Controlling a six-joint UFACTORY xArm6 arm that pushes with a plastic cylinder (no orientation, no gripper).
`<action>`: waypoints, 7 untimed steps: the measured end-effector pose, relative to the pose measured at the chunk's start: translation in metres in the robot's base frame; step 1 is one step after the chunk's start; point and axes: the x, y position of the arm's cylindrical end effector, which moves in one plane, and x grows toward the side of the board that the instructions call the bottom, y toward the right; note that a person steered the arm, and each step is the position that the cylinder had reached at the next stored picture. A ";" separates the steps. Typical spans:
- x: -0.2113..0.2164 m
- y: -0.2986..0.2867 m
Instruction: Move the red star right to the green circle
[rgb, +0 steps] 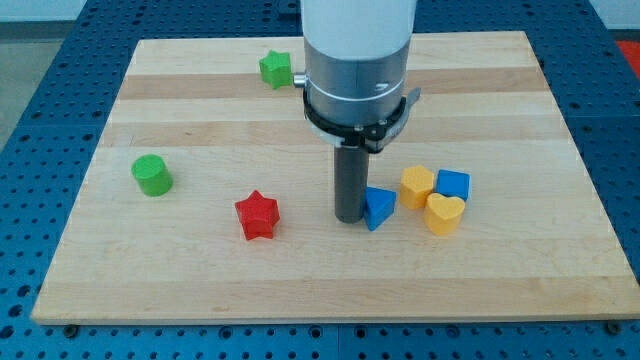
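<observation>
The red star (257, 215) lies on the wooden board, left of centre toward the view's bottom. The green circle (152, 175) stands further to the view's left and slightly higher, apart from the star. My tip (349, 216) rests on the board to the right of the red star, with a clear gap between them, and right against the left side of a blue triangle (379, 207).
A green star (276, 69) sits near the view's top. A yellow hexagon (417, 186), a blue block (453, 185) and a yellow heart (444, 213) cluster right of the blue triangle. The wooden board (200, 290) lies on a blue perforated table.
</observation>
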 end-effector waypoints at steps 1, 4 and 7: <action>-0.008 0.027; -0.009 0.012; 0.000 -0.051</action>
